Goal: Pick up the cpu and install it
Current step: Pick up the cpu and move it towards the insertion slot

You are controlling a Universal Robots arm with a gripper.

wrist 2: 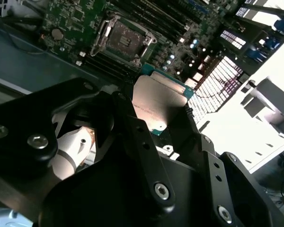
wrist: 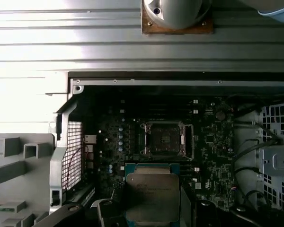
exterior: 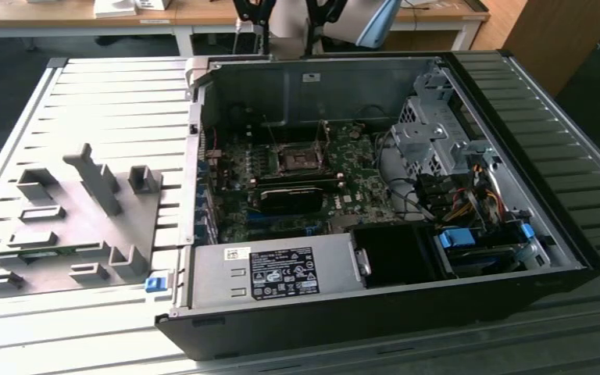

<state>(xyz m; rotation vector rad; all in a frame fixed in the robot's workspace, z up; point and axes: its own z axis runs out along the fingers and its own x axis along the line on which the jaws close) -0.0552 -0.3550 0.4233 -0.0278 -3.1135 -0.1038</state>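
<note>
**Item:** small flat slightly oblong cpu (wrist 2: 156, 101) with a silver-grey metal top and a green rim.

**Location:** clamped by opposite edges between the two black fingers (wrist 2: 137, 137) of the gripper (wrist 2: 158, 118). It is held in the air over the green motherboard (wrist: 213, 142), near but apart from the dark metal-framed socket (wrist: 163, 139), whose dark centre is exposed.

**Orientation:** the metal top faces the camera in both wrist views, and one green edge points toward the socket. It is slightly oblong, with its long axis toward the socket. In the first wrist view its sides run parallel to the socket frame.

**Markings:** faint engraved lines on the metal top, not legible.

**Exterior view adds:**
- a black computer case (exterior: 383, 328) lying open on the slatted metal counter (exterior: 91, 94)
- a dull grey plastic fixture (exterior: 81, 226) on the counter, at the exterior view's left of the case
- a silver power supply box (exterior: 216, 273) inside the case, bearing a black-and-white printed label (exterior: 284, 275)
</note>
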